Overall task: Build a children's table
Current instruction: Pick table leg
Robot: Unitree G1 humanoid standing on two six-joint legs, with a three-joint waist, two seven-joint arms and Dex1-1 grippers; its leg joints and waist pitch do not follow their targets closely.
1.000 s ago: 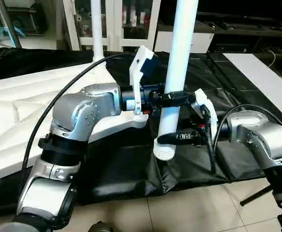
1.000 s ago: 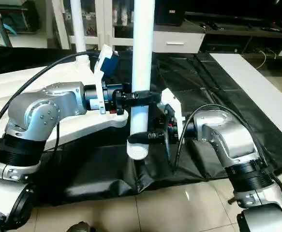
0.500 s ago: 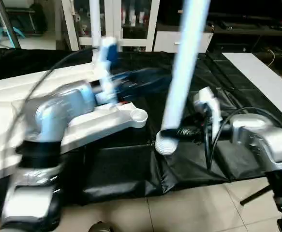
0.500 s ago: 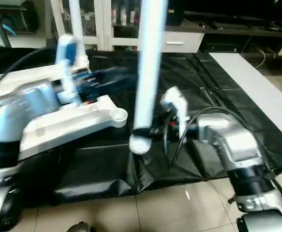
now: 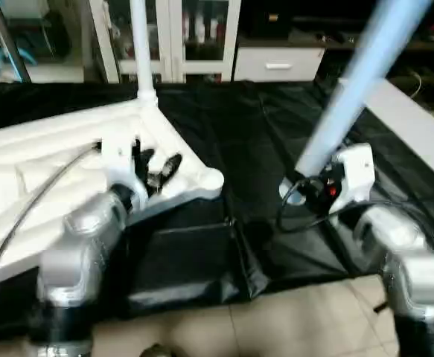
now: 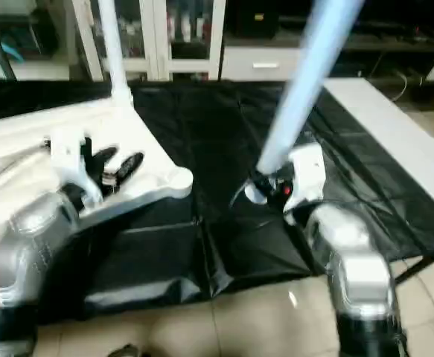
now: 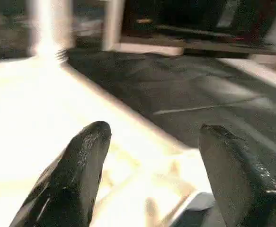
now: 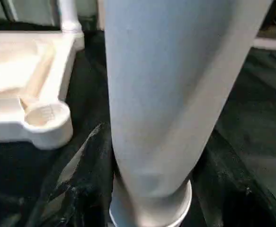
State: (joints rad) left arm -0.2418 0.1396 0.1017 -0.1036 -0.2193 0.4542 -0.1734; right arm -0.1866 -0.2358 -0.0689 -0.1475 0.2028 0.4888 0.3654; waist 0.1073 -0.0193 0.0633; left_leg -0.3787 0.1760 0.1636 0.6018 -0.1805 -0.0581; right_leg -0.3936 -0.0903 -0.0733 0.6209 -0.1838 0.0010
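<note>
Right gripper (image 5: 306, 190) clamped on the lower end of the long white tubular plastic leg (image 5: 358, 89); left gripper (image 5: 153, 165) with fingers spread, holding nothing.

The leg is tilted, its top leaning toward the robot's right, and its ribbed end hangs just above the black cover of the worktable (image 5: 224, 141), well apart from the empty round corner socket (image 5: 211, 179) of the white square plastic tabletop (image 5: 60, 160). The tabletop lies ribbed underside up along the cover's left part, with that socket at the corner nearest the robot; one white tubular leg (image 5: 140, 44) stands in the far corner socket. The left gripper hovers over the tabletop beside the empty socket. To seat the leg well, bring it upright first, centre its ribbed end over the socket, then press straight down. The left gripper should steady the tabletop corner, since a tilted entry is likely to jam or push the tabletop away.
</note>
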